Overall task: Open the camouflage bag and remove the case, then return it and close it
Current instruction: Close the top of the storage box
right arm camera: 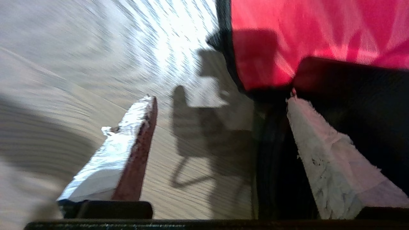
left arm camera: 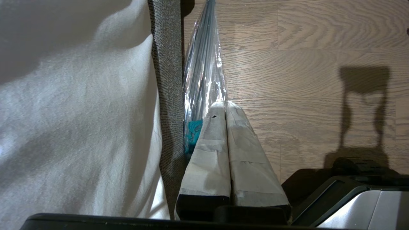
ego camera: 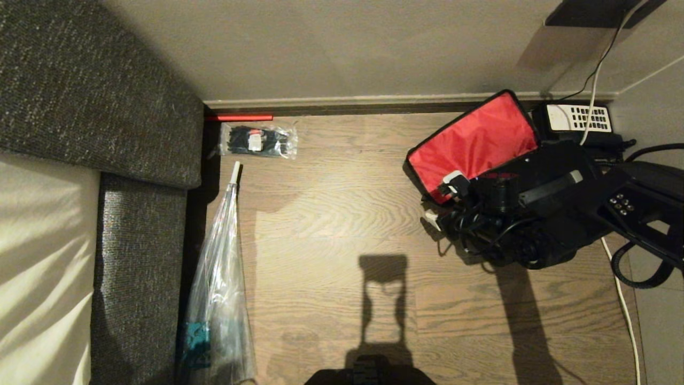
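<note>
Closest to the robot, the left pincer (left arm camera: 226, 107) just hangs parked high beside the sofa (ego camera: 144, 214), its two taped fingers (left arm camera: 207, 153) pressed flat together, so it's closed with nothing in it. Well below its tips there's a clear folded umbrella (ego camera: 222, 278) lying on the wood floor (ego camera: 331, 214) along the sofa's edge, with a bit of teal showing at its near end. A pale cover (ego camera: 37, 256) is draped over the sofa seat.

A bit further out on the right, the right arm (ego camera: 646, 208) reaches in over the camouflage bag (ego camera: 475, 144). The right pincer (ego camera: 443, 203) sits at the near-left corner of the bag, fingers (right arm camera: 332, 166) spread well apart and gripping nothing; in the wrist view one finger is over bare floor and the other is by the bag's black edge. The bag's flap is thrown open, bright red lining facing up. The arm covers most of the bag's body, so I can't make out the case for sure.

Far end: a small plastic packet of black stuff (ego camera: 259, 140) lies near the skirting, and a black desk phone (ego camera: 580, 120) with a white keypad sits just behind the bag, against the wall.
</note>
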